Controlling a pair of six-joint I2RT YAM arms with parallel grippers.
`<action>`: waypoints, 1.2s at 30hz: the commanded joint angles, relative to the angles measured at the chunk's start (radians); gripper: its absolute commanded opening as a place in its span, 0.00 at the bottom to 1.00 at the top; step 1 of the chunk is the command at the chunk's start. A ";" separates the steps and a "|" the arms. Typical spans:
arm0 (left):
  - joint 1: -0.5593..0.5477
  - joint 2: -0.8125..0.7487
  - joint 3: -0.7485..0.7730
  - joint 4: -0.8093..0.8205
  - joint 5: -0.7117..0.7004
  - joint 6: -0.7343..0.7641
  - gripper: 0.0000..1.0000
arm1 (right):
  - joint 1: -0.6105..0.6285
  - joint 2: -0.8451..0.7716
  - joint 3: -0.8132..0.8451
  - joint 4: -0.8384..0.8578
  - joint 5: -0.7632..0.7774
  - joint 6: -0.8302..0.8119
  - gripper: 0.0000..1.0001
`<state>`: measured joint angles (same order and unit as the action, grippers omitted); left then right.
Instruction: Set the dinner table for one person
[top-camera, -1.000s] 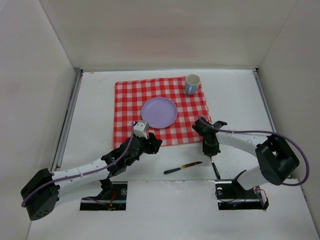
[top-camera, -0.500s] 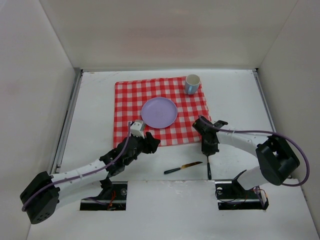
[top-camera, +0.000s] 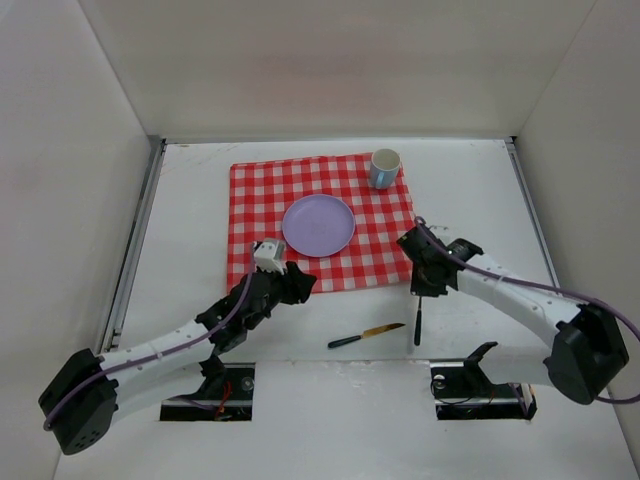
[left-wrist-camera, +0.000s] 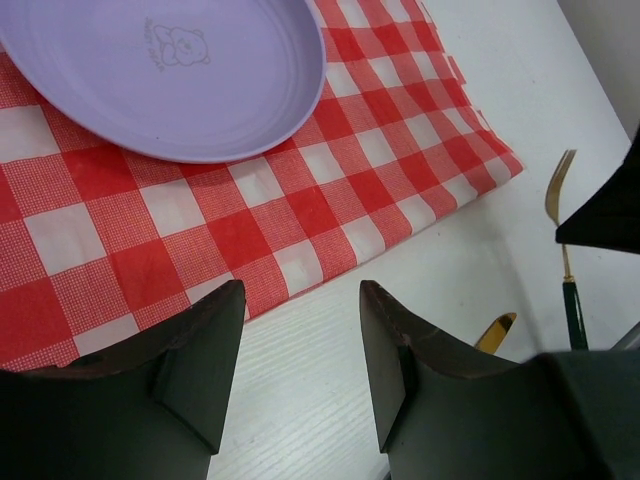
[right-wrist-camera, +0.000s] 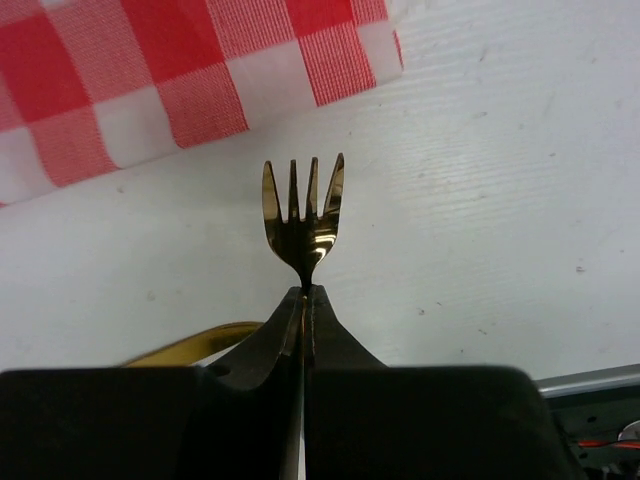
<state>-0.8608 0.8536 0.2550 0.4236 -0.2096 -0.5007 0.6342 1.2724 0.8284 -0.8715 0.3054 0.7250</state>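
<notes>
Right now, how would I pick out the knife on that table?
Find the red-checked cloth on the white table. Just off its near edge, between the two arms, lies the knife: dark handle, gold blade, lying loose, unlike the fork gripped in the right arm's jaws.

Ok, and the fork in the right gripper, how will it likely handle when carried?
The fork looks rigid, so it should not flex. Its glossy gold finish could let it slip in the right gripper, shut on only its thin neck. With the long dark handle hanging past the jaws, it may pivot.
</notes>
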 joint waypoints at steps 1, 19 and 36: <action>0.010 -0.033 0.004 0.035 0.003 -0.016 0.46 | -0.005 -0.054 0.103 -0.070 0.075 0.013 0.01; 0.315 -0.445 0.245 -0.363 -0.010 -0.183 0.45 | 0.222 0.591 0.946 0.170 -0.087 -0.084 0.01; 0.412 -0.535 0.380 -0.525 -0.010 -0.193 0.45 | 0.285 1.461 2.179 -0.230 -0.161 0.005 0.01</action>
<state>-0.4561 0.3233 0.5941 -0.0879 -0.2398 -0.7006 0.9199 2.6762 2.8468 -0.9592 0.1539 0.6930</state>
